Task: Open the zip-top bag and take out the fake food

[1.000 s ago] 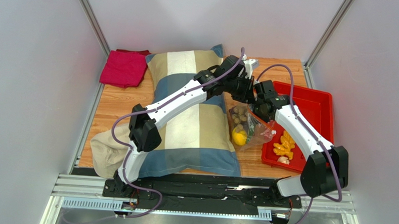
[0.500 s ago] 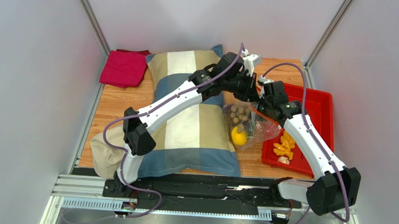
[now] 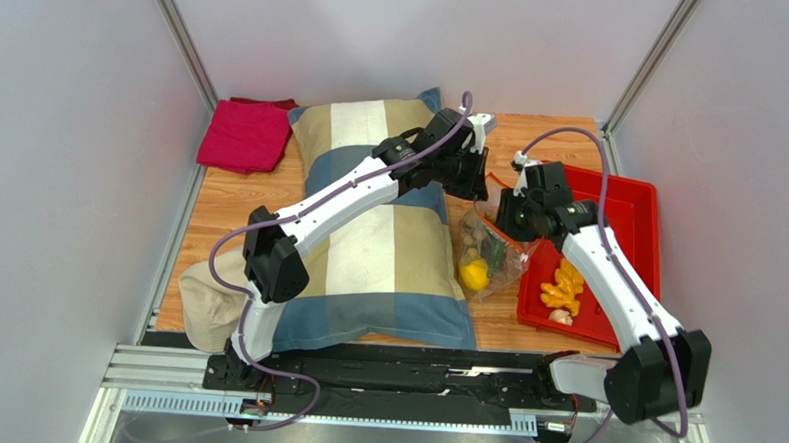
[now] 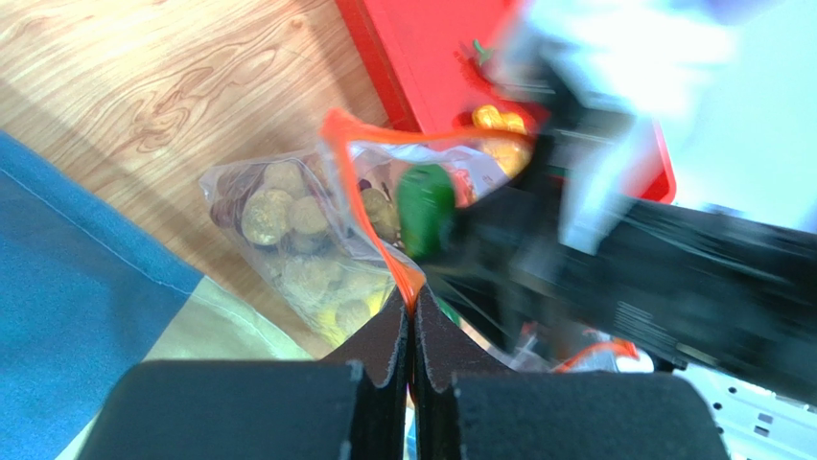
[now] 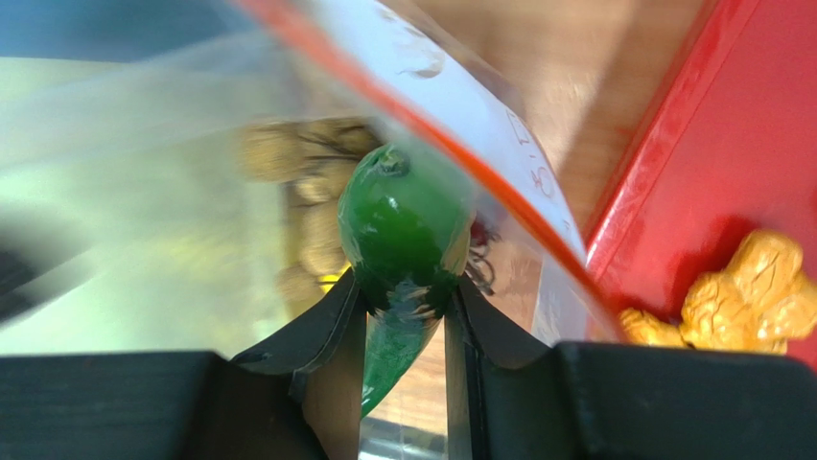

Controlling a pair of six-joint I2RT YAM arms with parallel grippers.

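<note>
Two grippers are engaged. Left gripper [image 4: 412,314] is shut on the red-orange zip strip [image 4: 333,125] of the zip-top bag [image 4: 288,244], which is held open ahead of it. Right gripper [image 5: 407,305] is clamped on the long green vegetable [image 5: 403,225] at the bag mouth; red tray [image 5: 729,163] is seen beside it.

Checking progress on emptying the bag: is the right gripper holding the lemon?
No, the right gripper is shut on the green vegetable, while the lemon lies in the bag.
</note>
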